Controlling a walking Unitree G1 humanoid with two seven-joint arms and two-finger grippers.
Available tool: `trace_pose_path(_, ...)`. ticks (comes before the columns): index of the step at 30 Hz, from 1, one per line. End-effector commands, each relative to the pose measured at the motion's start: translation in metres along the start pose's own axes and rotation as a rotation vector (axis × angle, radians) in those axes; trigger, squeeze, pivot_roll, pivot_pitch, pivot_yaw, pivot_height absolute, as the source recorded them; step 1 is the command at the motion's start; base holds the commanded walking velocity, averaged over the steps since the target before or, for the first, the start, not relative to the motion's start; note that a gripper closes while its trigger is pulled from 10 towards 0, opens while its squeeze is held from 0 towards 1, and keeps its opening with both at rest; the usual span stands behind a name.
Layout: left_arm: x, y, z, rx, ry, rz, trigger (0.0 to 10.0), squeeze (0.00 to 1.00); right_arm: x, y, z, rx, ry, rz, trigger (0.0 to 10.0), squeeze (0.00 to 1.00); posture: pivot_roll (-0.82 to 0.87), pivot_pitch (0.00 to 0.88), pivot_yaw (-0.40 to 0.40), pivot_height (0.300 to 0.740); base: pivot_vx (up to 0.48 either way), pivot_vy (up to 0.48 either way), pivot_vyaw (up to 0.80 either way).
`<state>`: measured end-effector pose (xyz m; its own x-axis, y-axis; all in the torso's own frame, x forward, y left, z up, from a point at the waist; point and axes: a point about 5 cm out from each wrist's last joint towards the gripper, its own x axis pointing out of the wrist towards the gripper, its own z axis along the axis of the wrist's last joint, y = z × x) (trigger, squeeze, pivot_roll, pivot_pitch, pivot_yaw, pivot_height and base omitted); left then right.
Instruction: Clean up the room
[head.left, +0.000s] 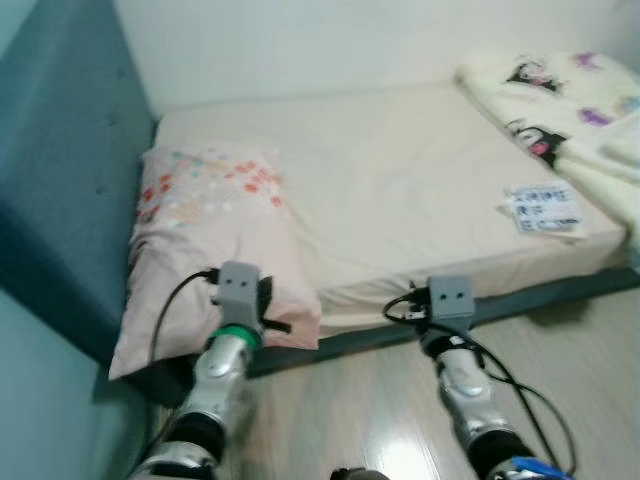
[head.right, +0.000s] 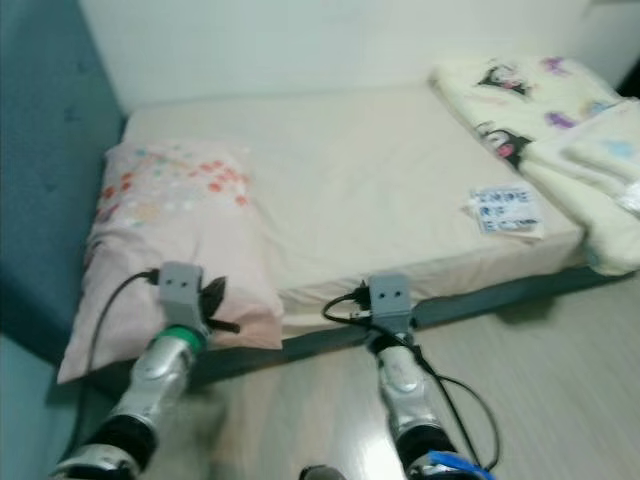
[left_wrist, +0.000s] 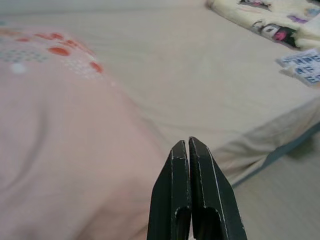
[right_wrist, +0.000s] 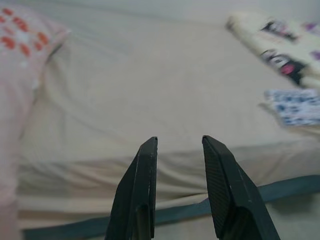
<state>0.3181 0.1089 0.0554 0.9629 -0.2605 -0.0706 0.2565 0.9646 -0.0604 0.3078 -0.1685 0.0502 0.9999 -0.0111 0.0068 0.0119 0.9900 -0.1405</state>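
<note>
A pink pillow (head.left: 215, 240) with red and orange flowers lies at the left end of the bed (head.left: 400, 190), its near corner hanging over the edge. My left gripper (left_wrist: 189, 145) is shut and empty, its tips close beside the pillow's near side. My right gripper (right_wrist: 179, 142) is open and empty, held before the bed's front edge. A small white packet with blue print (head.left: 545, 210) rests near the bed's right front corner. A cream blanket with cartoon figures (head.left: 560, 100) is bunched at the far right.
A teal padded headboard (head.left: 60, 170) runs along the left wall. The cream sheet hangs over a dark bed base (head.left: 540, 295). Pale wood floor (head.left: 350, 410) lies under my arms. Black cables trail from both wrists.
</note>
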Motion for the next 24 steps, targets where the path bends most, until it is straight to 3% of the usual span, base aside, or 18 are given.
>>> trace_pose_path(1,-0.004,0.005,-0.007,-0.008,0.033,0.016,10.0,0.00,-0.005,0.010,-0.007,0.008,0.037,0.038,10.0,0.00,0.04,0.034,0.048,0.740,0.000,0.000,-0.80)
trace_pose_path(6,-0.005,0.006,-0.003,0.017,-0.001,0.013,10.0,0.00,-0.006,0.013,-0.010,0.048,0.058,0.054,10.0,0.00,0.05,0.029,0.041,0.740,0.000,0.000,-0.28)
trace_pose_path(10,-0.006,0.013,-0.003,-0.013,0.008,0.041,10.0,0.00,-0.007,0.022,-0.013,0.034,0.081,0.115,10.0,0.00,0.05,0.020,0.050,0.740,0.000,0.000,0.00)
trace_pose_path(18,-0.005,0.012,-0.002,0.015,0.008,0.020,10.0,0.00,-0.006,0.022,-0.013,0.055,0.084,0.103,10.0,0.00,0.06,0.006,0.051,0.740,0.000,0.000,0.00)
trace_pose_path(24,-0.005,0.014,-0.001,0.009,0.009,0.024,10.0,0.00,-0.006,0.026,-0.013,0.064,0.094,0.114,10.0,0.00,0.06,0.000,0.058,0.740,0.000,-0.386,0.00)
